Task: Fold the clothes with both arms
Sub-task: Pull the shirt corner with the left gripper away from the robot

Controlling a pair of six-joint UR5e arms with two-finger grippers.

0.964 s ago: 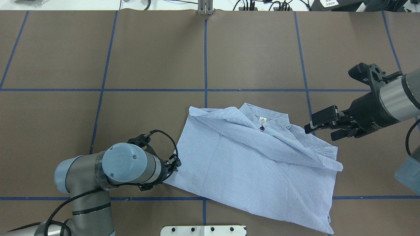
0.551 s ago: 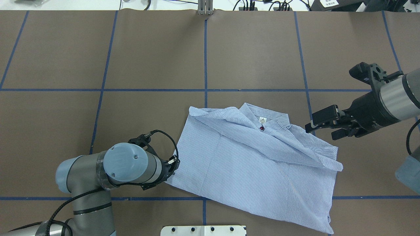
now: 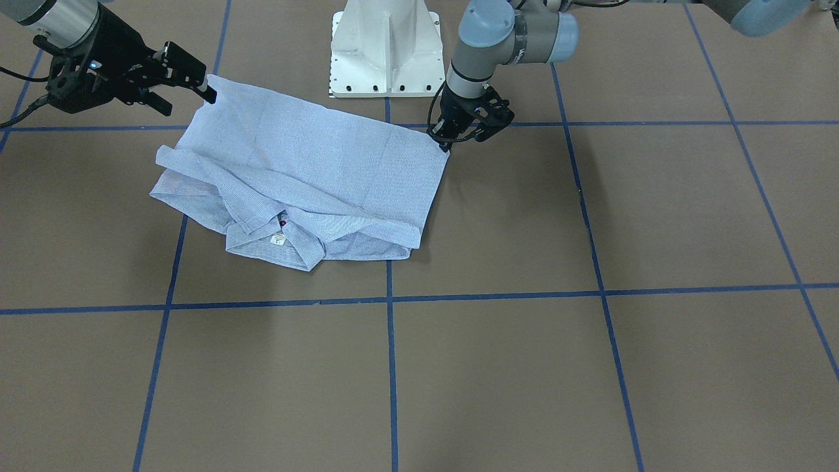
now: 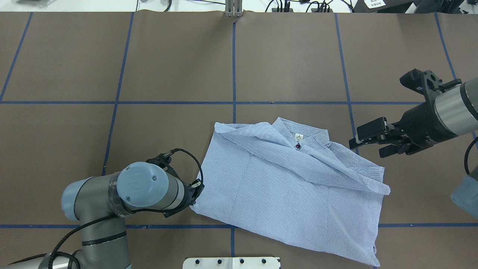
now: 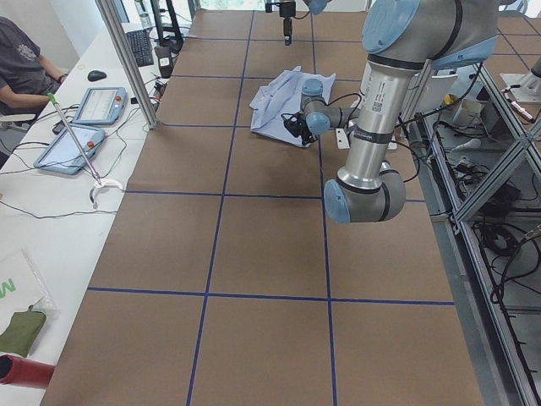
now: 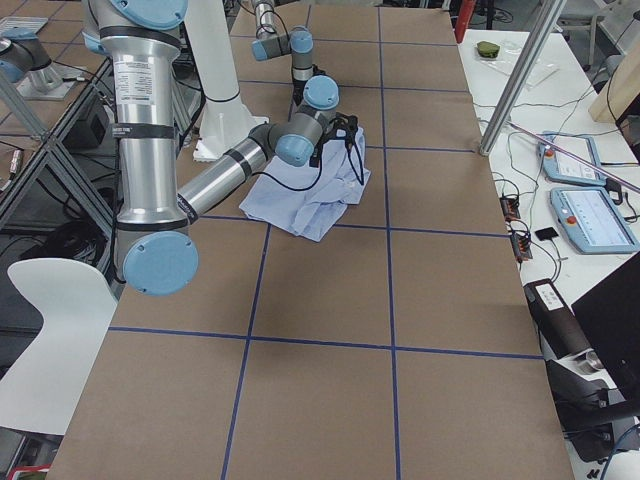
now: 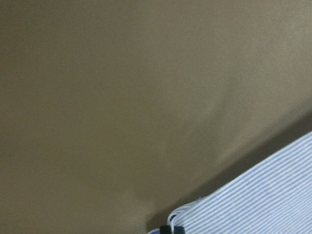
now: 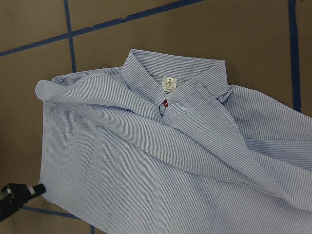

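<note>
Shirt point(image 4: 291, 186) corner seemingly pinched by left claw point(image 3: 448, 143); right claw point(image 4: 366, 147) spread, hovering nearby.

Overhead and front views opposed, side views along table point(image 5: 254, 237), wrist cameras close, all sharing shirt point(image 4: 291, 186)

The small white neck label point(image 8: 168, 84) inside the collar of the shirt point(image 8: 146, 175) bears a printed "2". The finer lines beneath it are too small to read. Dark lettering, possibly a maker's name, runs down the silver tube of the left arm point(image 5: 376, 127) but cannot be read.
</note>
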